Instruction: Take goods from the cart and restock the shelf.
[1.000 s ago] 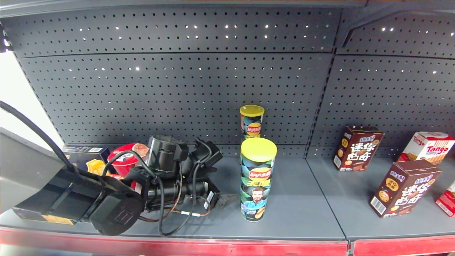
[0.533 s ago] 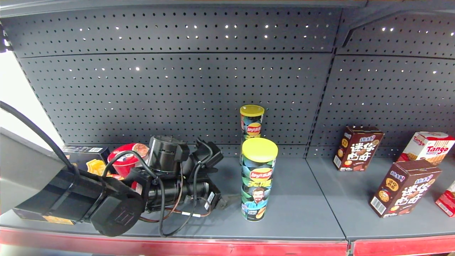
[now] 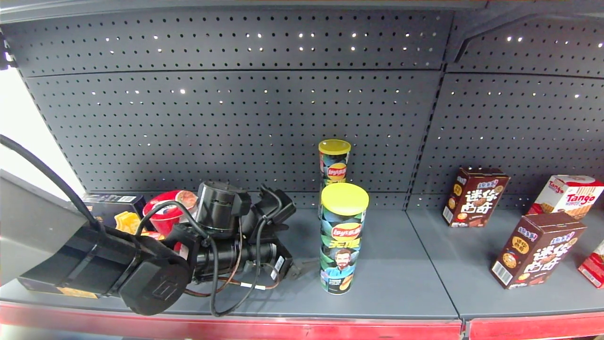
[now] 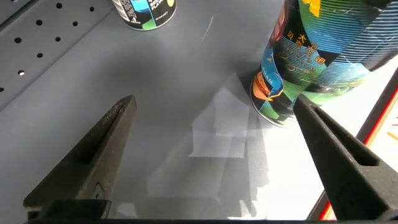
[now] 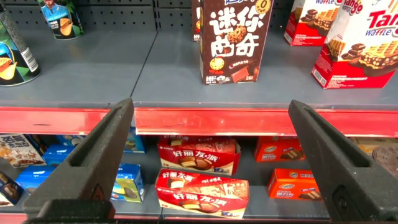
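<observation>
Red cup (image 3: 166,216) sits half hidden behind the left arm (image 3: 141,269)

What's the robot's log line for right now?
left gripper: open, empty, beside front chip can | right gripper: open, empty | front chip can: upright on shelf

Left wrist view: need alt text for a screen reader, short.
The left end effector is open and empty over the grey shelf. A chip can stands close beside one finger, and a second can stands farther back near the perforated back panel.
</observation>
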Motion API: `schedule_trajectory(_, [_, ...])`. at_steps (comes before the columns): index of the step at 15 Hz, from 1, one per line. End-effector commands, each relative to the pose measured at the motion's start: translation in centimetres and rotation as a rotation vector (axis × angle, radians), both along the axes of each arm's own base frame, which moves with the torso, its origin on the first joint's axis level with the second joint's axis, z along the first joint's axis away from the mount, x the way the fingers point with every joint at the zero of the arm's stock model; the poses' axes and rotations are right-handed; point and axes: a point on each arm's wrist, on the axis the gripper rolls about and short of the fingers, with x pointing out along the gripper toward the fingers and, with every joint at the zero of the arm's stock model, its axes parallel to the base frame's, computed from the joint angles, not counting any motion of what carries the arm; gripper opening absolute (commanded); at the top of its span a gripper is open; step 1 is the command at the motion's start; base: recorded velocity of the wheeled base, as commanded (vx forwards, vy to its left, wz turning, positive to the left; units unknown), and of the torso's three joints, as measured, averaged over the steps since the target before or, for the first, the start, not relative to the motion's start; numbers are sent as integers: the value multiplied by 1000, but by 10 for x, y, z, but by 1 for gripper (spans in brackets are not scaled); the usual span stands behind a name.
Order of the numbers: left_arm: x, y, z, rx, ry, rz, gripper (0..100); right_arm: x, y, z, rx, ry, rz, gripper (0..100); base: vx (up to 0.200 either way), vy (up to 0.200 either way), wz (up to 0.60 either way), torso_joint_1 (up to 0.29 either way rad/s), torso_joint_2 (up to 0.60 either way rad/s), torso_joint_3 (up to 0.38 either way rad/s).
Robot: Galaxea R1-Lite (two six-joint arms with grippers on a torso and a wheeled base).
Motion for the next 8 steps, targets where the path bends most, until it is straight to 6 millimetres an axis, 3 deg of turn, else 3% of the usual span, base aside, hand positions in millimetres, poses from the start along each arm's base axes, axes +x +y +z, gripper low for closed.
schedule_trajectory(1, [1,2,0,0,-1,6,100,0,0,0,-1,2,0,100,0,0,0,0,0,0])
schedule_trajectory(5, [3,8,1,-1,-4,27,100,0,0,0,1,1,0,100,0,0,0,0,0,0])
schedule_trajectory(8, [5,28,32,-41,-87,117,100,0,0,0,-1,1,0,100,0,0,0,0,0,0])
